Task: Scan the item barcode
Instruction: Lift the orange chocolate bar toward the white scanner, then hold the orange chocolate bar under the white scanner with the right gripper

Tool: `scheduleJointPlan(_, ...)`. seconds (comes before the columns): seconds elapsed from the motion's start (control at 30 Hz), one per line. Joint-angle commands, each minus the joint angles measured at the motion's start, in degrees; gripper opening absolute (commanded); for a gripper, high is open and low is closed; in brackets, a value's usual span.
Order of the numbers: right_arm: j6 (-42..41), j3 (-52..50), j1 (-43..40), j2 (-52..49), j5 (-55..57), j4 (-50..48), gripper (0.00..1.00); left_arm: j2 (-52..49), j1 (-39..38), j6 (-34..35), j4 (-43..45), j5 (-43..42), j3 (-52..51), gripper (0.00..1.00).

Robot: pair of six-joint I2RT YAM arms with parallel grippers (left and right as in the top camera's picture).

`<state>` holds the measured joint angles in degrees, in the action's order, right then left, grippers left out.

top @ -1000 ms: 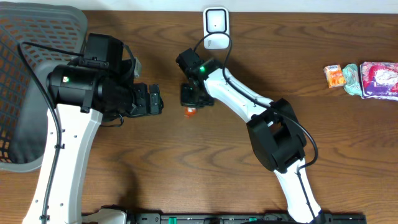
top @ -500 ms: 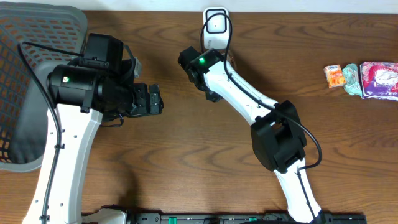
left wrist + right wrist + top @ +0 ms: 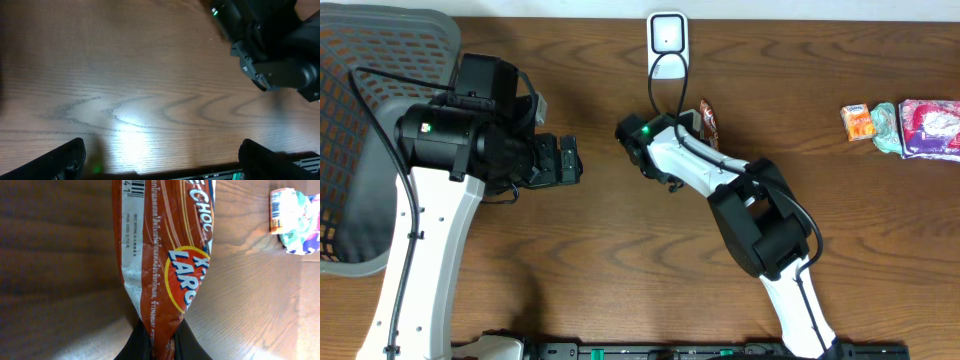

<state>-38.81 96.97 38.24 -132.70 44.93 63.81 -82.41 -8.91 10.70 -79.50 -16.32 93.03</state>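
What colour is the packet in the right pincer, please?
The packet is reddish brown, clearest in right wrist view.

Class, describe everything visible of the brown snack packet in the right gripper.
The snack packet is a glossy, crinkled brown-orange wrapper with a white panel of small print, a barcode at one end and a yellow-ringed badge. The right gripper pinches its other end, holding it over the wooden table.

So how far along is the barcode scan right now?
Done: the right pincer is clamped on the brown snack packet. In hand: the packet is held beside the white scanner, not over it. To do: turning its barcode to the scanner. The left pincer hangs open and empty.
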Motion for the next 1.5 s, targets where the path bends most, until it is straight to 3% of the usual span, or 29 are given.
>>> scheduleJointPlan(0.0, -1.36, 0.11, 1.42, 0.76, -7.19, -0.33, 0.07, -0.22, -0.24, 0.35, -0.17, 0.37, -0.17, 0.97)
scheduleJointPlan(0.07, -0.70, 1.81, 1.75, 1.03, -10.43, 0.26, 0.17, -0.22, -0.24, 0.37, -0.17, 0.37, -0.17, 0.98)
scheduleJointPlan(0.17, 1.20, 6.47, 1.79, 1.16, -14.10, 2.64, 0.20, -0.22, -0.24, 0.37, -0.17, 0.37, -0.17, 0.98)
scheduleJointPlan(0.23, 2.51, 11.02, 1.49, 1.16, -15.15, 5.40, 0.37, -0.22, -0.24, 0.35, -0.17, 0.37, -0.17, 0.98)
scheduleJointPlan(0.3, 3.15, 15.45, 0.52, 1.18, -15.80, 8.26, 0.62, -0.22, -0.24, 0.37, -0.17, 0.37, -0.17, 0.98)
scheduleJointPlan(0.33, 3.37, 17.59, -0.24, 1.20, -16.44, 9.66, 0.68, -0.22, -0.24, 0.35, -0.17, 0.37, -0.17, 0.98)
scheduleJointPlan(0.47, 12.44, 25.22, -4.83, 1.20, -26.16, 12.07, 0.72, -0.22, -0.24, 0.35, -0.17, 0.37, -0.17, 0.98)
scheduleJointPlan(0.53, 17.25, 27.04, -7.61, 1.20, -33.03, 12.02, 0.78, -0.22, -0.24, 0.35, -0.17, 0.37, -0.17, 0.98)
scheduleJointPlan(0.7, 24.52, 26.08, -13.57, 1.18, -49.59, 10.75, 0.68, -0.22, -0.24, 0.35, -0.17, 0.37, -0.17, 0.98)
scheduleJointPlan(0.83, 34.49, 23.39, -15.02, 1.18, -59.56, 8.66, 0.72, -0.22, -0.24, 0.37, -0.17, 0.37, -0.17, 0.98)
scheduleJointPlan(0.97, 35.28, 19.87, -13.62, 1.18, -58.27, 5.46, 0.74, -0.22, -0.24, 0.35, -0.17, 0.37, -0.17, 0.98)
scheduleJointPlan(1.03, 34.77, 17.07, -12.48, 1.18, -55.71, 2.54, 0.69, -0.22, -0.24, 0.37, -0.17, 0.37, -0.17, 0.98)
scheduleJointPlan(1.17, 24.76, 12.98, -10.93, 1.18, -41.86, 0.11, 0.62, -0.22, -0.24, 0.35, -0.17, 0.37, -0.17, 0.98)
scheduleJointPlan(1.27, 22.75, 10.67, -10.10, 1.18, -37.90, -1.46, 0.59, -0.22, -0.24, 0.35, -0.17, 0.37, -0.17, 0.98)
scheduleJointPlan(1.33, 22.75, 10.12, -9.88, 1.18, -37.92, -2.03, 0.49, -0.22, -0.24, 0.35, -0.17, 0.37, -0.17, 0.98)
scheduleJointPlan(1.37, 22.75, 10.10, -9.86, 1.18, -37.92, -2.16, 0.35, -0.22, -0.24, 0.37, -0.17, 0.37, -0.17, 0.98)
scheduleJointPlan(1.47, 22.67, 10.80, -9.77, 1.25, -37.97, -3.10, 0.08, -0.22, -0.24, 0.35, -0.17, 0.37, -0.17, 0.98)
